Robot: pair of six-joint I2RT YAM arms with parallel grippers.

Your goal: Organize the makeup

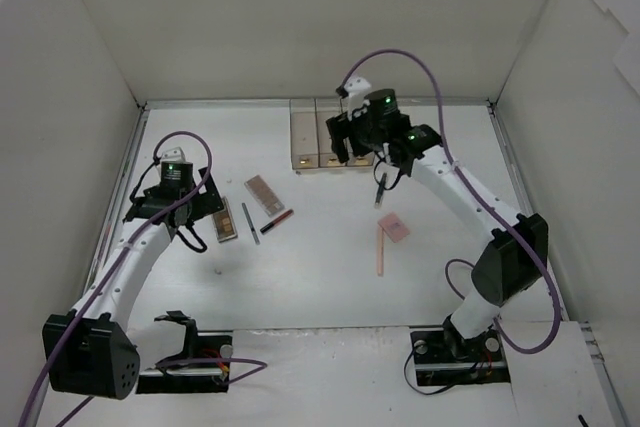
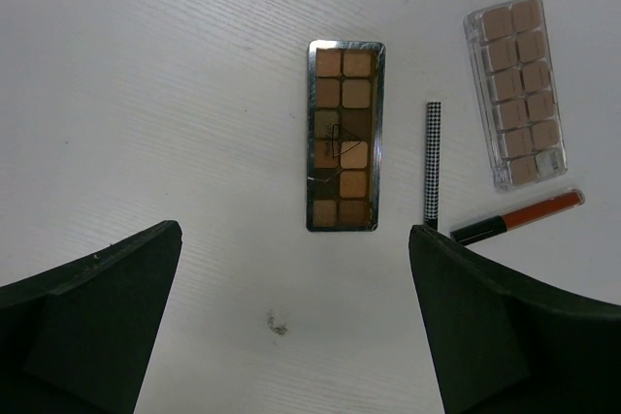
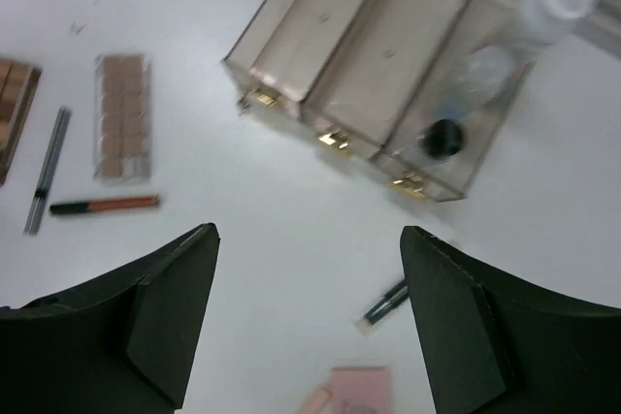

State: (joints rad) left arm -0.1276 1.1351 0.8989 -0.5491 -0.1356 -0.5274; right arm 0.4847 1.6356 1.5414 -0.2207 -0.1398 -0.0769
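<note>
A dark-framed brown palette (image 2: 345, 135) lies just ahead of my open, empty left gripper (image 2: 296, 317), which hovers above the table (image 1: 190, 212). Right of the palette lie a checkered black pencil (image 2: 432, 164), a clear-cased brown palette (image 2: 515, 92) and a red pencil (image 2: 519, 217). My right gripper (image 3: 310, 327) is open and empty, high near the clear box (image 3: 378, 65). A white-blue bottle (image 3: 529, 31) lies in the box's right compartment, with a black cap (image 3: 443, 138) at its near end. A small black tube (image 3: 385, 303), a pink pad (image 3: 359, 391) and a pink stick (image 3: 315, 400) lie below the right gripper.
The clear three-compartment box (image 1: 325, 135) stands at the back centre of the white table (image 1: 320, 287). White walls close in the back and both sides. The pink pad (image 1: 393, 227) and pink stick (image 1: 381, 249) lie right of centre. Purple cables loop off both arms.
</note>
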